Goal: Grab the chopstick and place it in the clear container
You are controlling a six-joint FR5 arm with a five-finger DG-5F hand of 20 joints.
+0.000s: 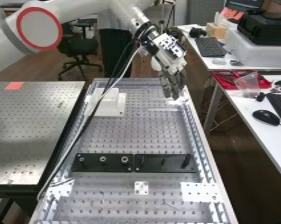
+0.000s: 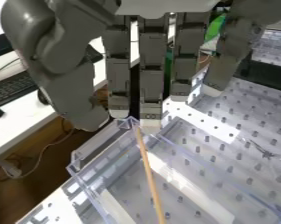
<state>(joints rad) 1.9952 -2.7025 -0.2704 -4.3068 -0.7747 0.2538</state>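
Observation:
The hand (image 1: 172, 80) hangs above the far right part of the perforated bench, its fingers pointing down. In the wrist view the hand (image 2: 151, 75) has straight fingers side by side, with the thumb apart from them and nothing gripped between. Just below the fingertips is a corner of the clear container (image 2: 101, 145). A thin light-wood chopstick (image 2: 150, 179) runs slantwise across the container's area, one end near that corner and close under the fingertips. Whether it rests inside or leans on the rim I cannot tell.
A white block (image 1: 111, 104) stands on the bench left of the hand. Black plates with knobs (image 1: 134, 163) lie across the bench's middle. Cables (image 1: 84, 127) hang down along its left side. A desk with a mouse (image 1: 266, 117) is at the right.

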